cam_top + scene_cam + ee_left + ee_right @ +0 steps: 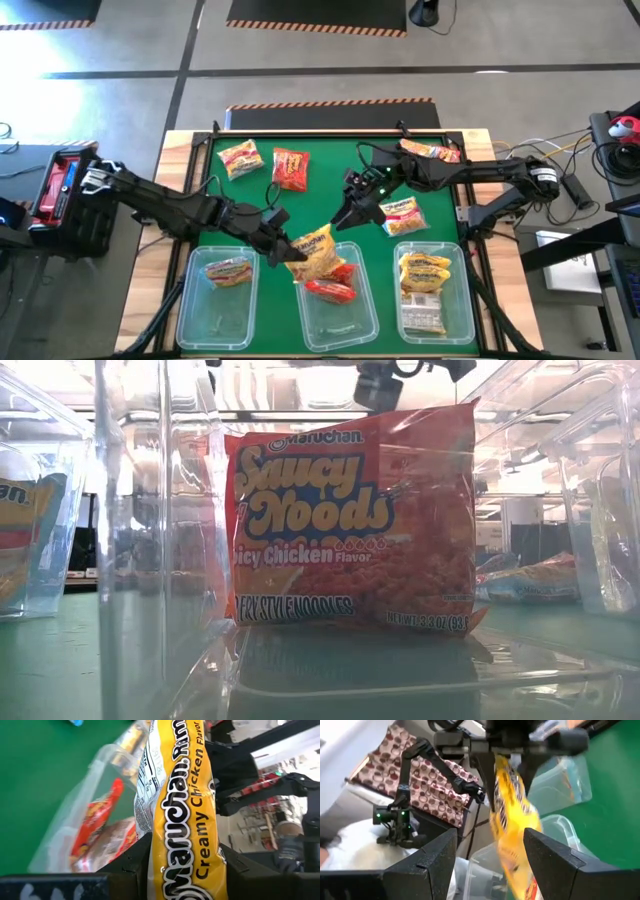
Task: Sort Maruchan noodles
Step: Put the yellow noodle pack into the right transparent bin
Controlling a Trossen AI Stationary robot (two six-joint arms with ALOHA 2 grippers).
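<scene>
A yellow Maruchan noodles packet (318,250) hangs over the middle clear bin (338,320), with my left gripper (283,246) shut on it. A red packet (330,290) lies in that bin; the low view shows it as an orange-red packet (350,530) standing on its lower edge. My right gripper (350,214) hovers open just beyond the yellow packet's far end. In the right wrist view the packet (512,820) shows ahead of its spread fingers. Loose packets lie on the green mat: two at the far left (240,157) (291,168) and one on the right (402,214). My left gripper pinches the yellow packet between its two fingers, at the end nearest the table's left (165,865). The fingers come slanting down from the table's left, and the packet runs on past them with its label showing. The packet is lifted clear above the middle bin.
Three clear bins line the near edge. The left one (218,325) holds one packet (228,270), and the right one (432,325) holds several yellow packets (424,270). Another packet (432,151) lies at the mat's far right under the right arm. Black rails frame the mat.
</scene>
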